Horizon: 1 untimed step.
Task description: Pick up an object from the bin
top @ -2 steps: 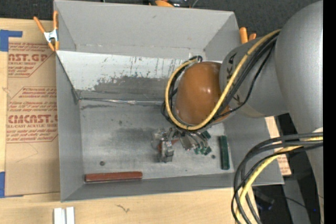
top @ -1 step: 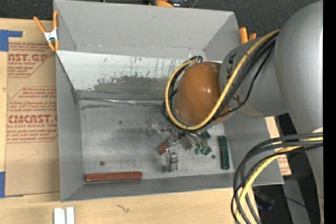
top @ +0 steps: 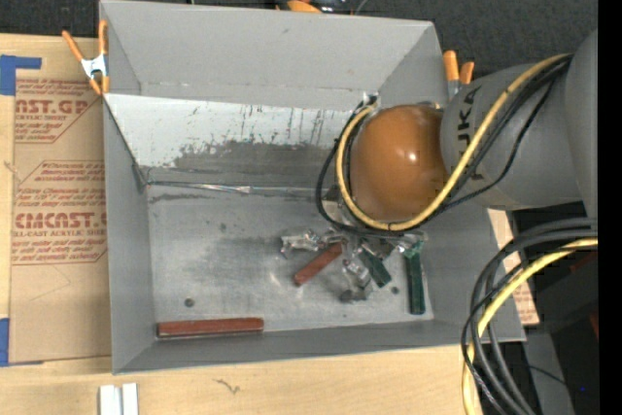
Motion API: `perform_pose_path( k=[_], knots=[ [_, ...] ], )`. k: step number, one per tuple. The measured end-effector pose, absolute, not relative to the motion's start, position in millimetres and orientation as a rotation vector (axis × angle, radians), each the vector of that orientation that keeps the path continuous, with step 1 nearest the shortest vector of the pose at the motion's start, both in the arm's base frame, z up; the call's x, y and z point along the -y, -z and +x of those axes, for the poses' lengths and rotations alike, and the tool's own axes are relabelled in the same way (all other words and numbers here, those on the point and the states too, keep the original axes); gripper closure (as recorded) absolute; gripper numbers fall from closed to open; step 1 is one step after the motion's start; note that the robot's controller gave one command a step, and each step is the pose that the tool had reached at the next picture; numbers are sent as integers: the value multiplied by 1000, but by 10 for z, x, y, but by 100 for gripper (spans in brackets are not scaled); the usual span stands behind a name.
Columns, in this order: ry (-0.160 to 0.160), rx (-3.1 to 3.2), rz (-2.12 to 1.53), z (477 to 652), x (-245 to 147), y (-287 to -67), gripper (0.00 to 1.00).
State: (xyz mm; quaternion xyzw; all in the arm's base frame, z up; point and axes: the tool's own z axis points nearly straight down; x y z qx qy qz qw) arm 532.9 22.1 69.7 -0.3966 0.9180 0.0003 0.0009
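The arm (top: 525,141) comes in from the right of the frame, and its rounded orange cover (top: 394,160) hangs over the right part of the grey metal bin (top: 194,112). Below the cover, the pincer (top: 362,258) is down near the bin floor, among a small heap of silvery metal pieces (top: 301,240) right of centre. A short reddish-brown stick (top: 319,264) lies tilted just left of the pincer, at the heap's edge. A dark green bar (top: 416,282) lies lengthwise up the frame just to the right. Well apart, a long reddish-brown bar (top: 210,328) lies flat along the lower-left edge of the floor.
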Motion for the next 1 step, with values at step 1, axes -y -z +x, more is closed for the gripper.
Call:
perform_pose_path(
  k=[1],
  knots=[
    [-3, -2882, -1244, 5327, -230, -698, 100]
  ],
)
